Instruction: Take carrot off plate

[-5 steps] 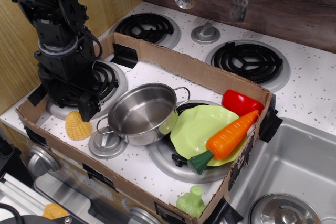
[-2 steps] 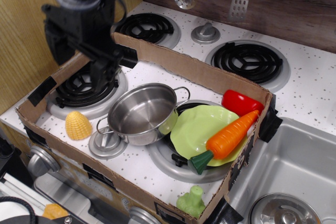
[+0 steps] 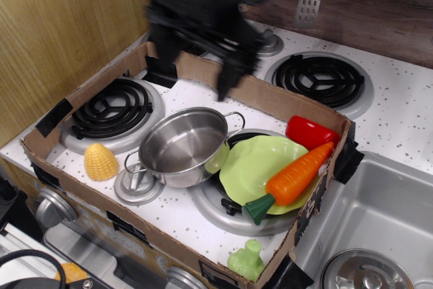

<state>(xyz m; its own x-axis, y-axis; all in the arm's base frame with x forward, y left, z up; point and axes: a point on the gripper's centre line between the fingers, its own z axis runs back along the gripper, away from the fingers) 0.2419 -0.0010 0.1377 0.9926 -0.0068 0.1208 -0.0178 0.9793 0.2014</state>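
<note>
Orange carrot lying across right side of light-green plate, lower right of centre; green stem end pointing lower left and overhanging plate rim, tapered tip pointing upper right, close to red pepper. Plate tilted, resting on burner with its left edge against steel pot. Pot upright at centre of frame, nothing visible inside. Yellow corn cob on speckled worktop at left, well apart from plate, just beside a round knob. All of these enclosed by low cardboard wall. Small pale green item at bottom edge, just inside the cardboard wall. Arm blurred in upper centre of frame; pincer hanging above rear cardboard wall, well apart from carrot. Cannot tell whether pincer open or closed; nothing seen in it. Steel sink at lower right. Spatula hanging on back wall, top of frame.
</note>
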